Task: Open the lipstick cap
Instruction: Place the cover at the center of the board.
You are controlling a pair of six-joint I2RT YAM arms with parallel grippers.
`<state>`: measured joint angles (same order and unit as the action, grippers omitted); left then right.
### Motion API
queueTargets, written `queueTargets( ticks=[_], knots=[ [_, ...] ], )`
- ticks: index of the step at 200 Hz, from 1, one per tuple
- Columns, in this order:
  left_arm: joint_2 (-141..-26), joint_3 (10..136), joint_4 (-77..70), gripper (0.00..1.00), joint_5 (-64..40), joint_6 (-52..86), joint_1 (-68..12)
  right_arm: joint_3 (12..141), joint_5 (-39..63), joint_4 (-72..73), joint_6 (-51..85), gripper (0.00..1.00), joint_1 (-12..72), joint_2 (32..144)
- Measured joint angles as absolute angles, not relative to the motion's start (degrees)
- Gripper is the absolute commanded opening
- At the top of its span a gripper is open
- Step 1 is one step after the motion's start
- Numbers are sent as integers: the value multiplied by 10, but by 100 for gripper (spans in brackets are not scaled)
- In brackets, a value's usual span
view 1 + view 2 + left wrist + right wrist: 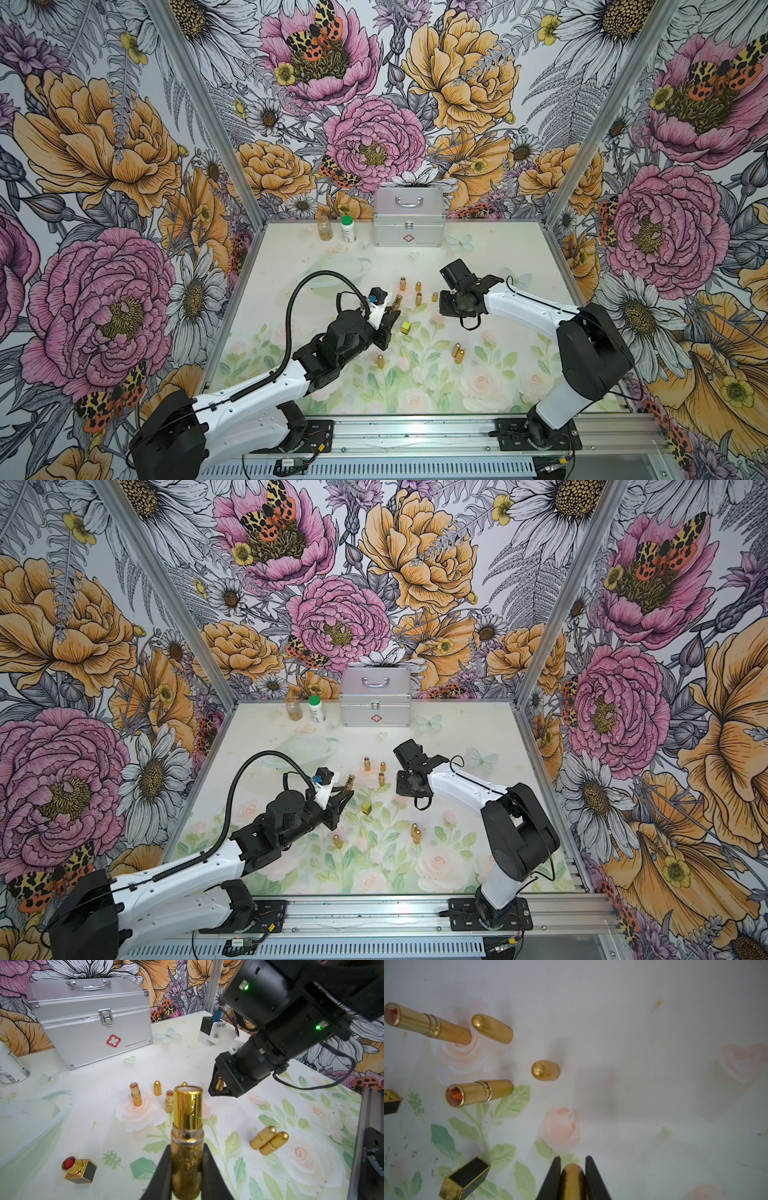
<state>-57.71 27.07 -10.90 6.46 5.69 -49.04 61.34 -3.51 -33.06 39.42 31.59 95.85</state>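
Lipstick [397, 302], in both top views, juts from the left hand [391, 316] above the middle of the surface [498, 249], long axis tilted toward the far edge, the right hand [445, 304] near but apart on its right-edge side. The left wrist view shows that hand pinching its lower half, mouth bare. The right wrist view shows the right hand clamped on the gold cap [572, 1180], so the pull looks done.
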Motion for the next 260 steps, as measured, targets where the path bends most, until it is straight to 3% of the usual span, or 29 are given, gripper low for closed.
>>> queueTargets(
  ticks=[139,260],
  knots=[
    [-624,275,-109,0,65,76,-488,609,-89,-253,375,16,346,1039],
    [-623,279,-109,0,65,76,-488,604,-97,-237,364,28,354,1040]
  ],
)
